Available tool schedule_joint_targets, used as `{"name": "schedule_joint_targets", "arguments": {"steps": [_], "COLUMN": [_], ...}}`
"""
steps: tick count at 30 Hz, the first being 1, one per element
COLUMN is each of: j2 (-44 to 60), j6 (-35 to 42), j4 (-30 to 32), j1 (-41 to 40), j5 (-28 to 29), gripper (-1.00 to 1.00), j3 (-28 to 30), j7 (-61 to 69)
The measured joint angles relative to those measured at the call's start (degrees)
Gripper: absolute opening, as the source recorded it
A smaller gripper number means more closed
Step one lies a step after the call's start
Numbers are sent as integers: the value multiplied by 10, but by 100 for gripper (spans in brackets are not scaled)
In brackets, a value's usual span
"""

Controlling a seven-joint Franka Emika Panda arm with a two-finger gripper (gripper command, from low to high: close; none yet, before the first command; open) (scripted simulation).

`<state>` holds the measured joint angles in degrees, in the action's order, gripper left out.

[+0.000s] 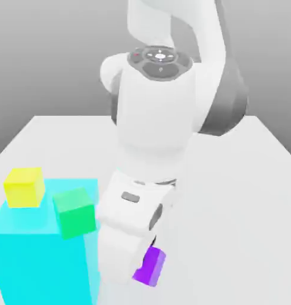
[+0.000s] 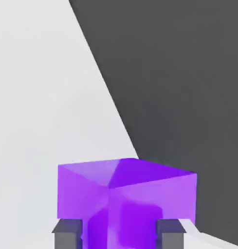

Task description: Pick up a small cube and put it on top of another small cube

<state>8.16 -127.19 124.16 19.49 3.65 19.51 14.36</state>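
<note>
Jaws of the gripper (image 2: 118, 233) are pinching the small plain purple cube (image 2: 125, 202), which is sitting tilted, one corner edge facing the hand camera.

Simulated test bench, not a lived-in room — bare white table (image 1: 243, 179) against a featureless grey backdrop, flat-shaded plain blocks: big cyan block (image 1: 34, 256), yellow cube (image 1: 24, 187), green cube (image 1: 74, 212) — white Panda arm (image 1: 153, 113).

From in front and above, we look down across the tabletop (image 1: 243, 179) at the arm, standing fairly near it. Our hand camera sits just behind the fingers (image 2: 68, 233), very close to the purple cube (image 2: 125, 204), which both views share (image 1: 150, 266).
</note>
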Motion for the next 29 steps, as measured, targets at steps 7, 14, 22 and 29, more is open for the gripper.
{"name": "schedule_joint_targets", "arguments": {"steps": [7, 14, 22, 29], "j2": [-92, -208, -182, -208], "j6": [104, 128, 34, 94], "j4": [-18, 21, 84, 47], "j1": [-19, -112, -120, -123], "j5": [72, 46, 25, 36], "gripper": [-100, -100, 100, 100], "j3": [32, 100, 123, 113], "j7": [-121, -125, -107, -116]}}
